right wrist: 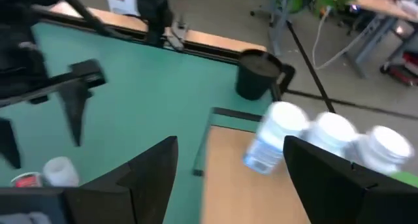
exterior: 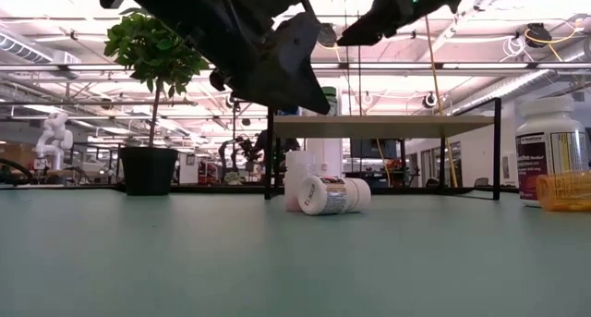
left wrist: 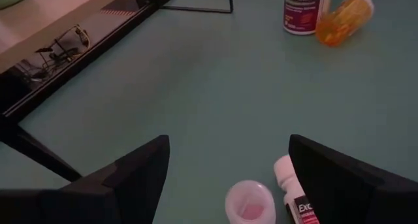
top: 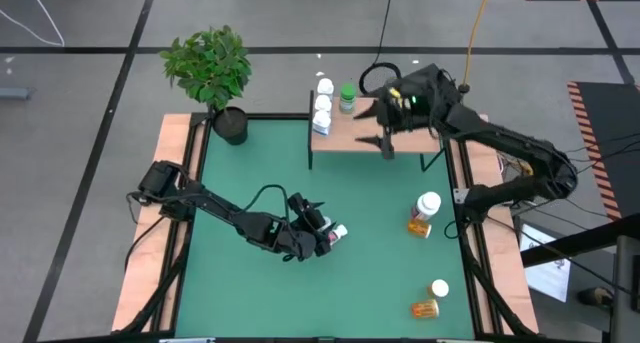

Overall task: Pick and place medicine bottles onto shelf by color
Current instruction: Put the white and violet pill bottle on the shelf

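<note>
My left gripper [top: 316, 223] is open over the middle of the green mat, above two small white bottles: one stands upright [left wrist: 248, 203], one lies on its side [left wrist: 295, 199]. In the low view they rest on the mat, upright [exterior: 296, 178] and lying [exterior: 334, 195]. My right gripper [top: 385, 141] is open and empty above the light-wood shelf [top: 365, 133]. Three white bottles [top: 323, 105] and a green-capped one [top: 347, 97] stand at the shelf's left end. The white ones show in the right wrist view [right wrist: 330, 136].
A larger white bottle [top: 429, 204] stands at the mat's right with an amber one [top: 419, 225] lying against it. Another white-capped bottle [top: 439, 288] and a lying amber one [top: 425, 308] are near the front right corner. A potted plant [top: 212, 73] stands at the far left.
</note>
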You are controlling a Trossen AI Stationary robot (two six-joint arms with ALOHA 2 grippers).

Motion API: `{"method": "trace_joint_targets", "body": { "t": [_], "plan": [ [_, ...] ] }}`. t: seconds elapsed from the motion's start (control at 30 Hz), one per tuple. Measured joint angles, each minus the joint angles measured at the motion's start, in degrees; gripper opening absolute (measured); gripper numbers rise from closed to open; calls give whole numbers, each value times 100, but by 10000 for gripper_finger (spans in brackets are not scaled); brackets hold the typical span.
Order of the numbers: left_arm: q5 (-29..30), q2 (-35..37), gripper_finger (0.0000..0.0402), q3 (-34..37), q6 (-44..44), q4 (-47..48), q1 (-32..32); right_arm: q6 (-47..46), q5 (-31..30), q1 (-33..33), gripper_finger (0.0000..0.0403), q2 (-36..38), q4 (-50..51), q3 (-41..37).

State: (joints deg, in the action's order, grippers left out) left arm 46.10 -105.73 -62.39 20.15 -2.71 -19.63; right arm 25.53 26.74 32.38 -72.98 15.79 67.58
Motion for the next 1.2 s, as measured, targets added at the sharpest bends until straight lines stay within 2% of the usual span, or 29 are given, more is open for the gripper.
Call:
{"method": "trace_joint_targets", "body": {
  "t": [0.2,0.3,0.43,0.7,0.93,1.2],
  "plan": [
    [1,0,317,0,195,115,-126,-504,-208,-628,270,711,-1365,-1231],
    [1,0,317,0,250,117,-163,-796,-618,-962,270,952,-1841,-1747],
    [1,0,317,0,267,117,-157,-837,-1264,-1567,270,1072,-1875,-2168],
    [-134,0,317,0,265,76,-54,-943,-2354,-2749,270,1069,-1877,-2480],
    [-337,0,317,-2,96,-79,-27,-1332,-2816,-3390,270,1072,-1862,-2611],
    [-612,-3,317,-2,-452,-169,-27,-2172,-2822,-3781,270,1072,-1810,-2997]
  ]
}}
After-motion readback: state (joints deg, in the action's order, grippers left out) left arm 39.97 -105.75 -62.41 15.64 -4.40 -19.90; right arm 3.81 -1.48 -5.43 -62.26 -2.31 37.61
